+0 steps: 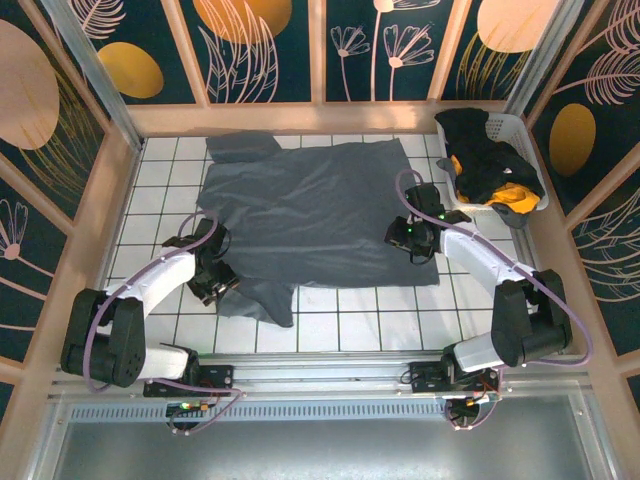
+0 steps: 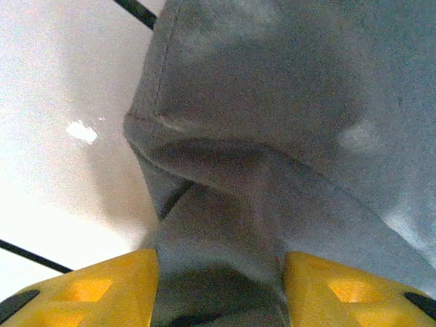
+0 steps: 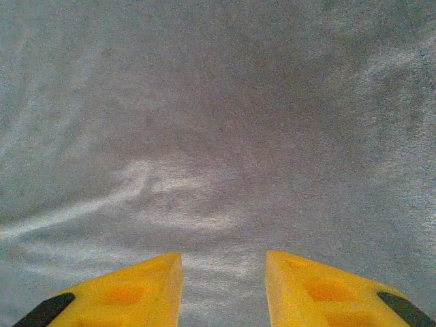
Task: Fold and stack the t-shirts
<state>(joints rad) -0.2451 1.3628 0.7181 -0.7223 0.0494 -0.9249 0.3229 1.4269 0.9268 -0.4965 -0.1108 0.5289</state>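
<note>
While the left gripper [image 2: 219, 272] sits low on the cloth, its yellow fingers [image 2: 102, 286] stand well apart with a raised ridge of the slate-grey t-shirt [image 1: 320, 210] bunched between them. From this close I can't tell whether that ridge is actually pinched or only lying in the gap. In the overhead view this gripper is at the shirt's lower-left part, just above a flap that looks like a sleeve. White tiled table [image 1: 370, 320] shows bare to its left.

Across the shirt, the right gripper [image 3: 223, 272] is parted too. It holds nothing, and smooth grey fabric lies flat in front of it. Seen from above, it rests near the shirt's lower-right corner, just inside the edge.

Between the two, the grey shirt lies spread across the middle of the table, mostly flat, with a second sleeve poking out at its upper left. No fold has been made in it that I can see (a few soft wrinkles aside).

In the upper right of the frame the white laundry basket [image 1: 524, 140] holds a black shirt [image 1: 475, 135] and an orange-yellow one [image 1: 508, 195], heaped together and unfolded.

By my reckoning the job is near its start. One shirt is laid out ready, none is folded, no stack exists, and at least two wait in the basket.
</note>
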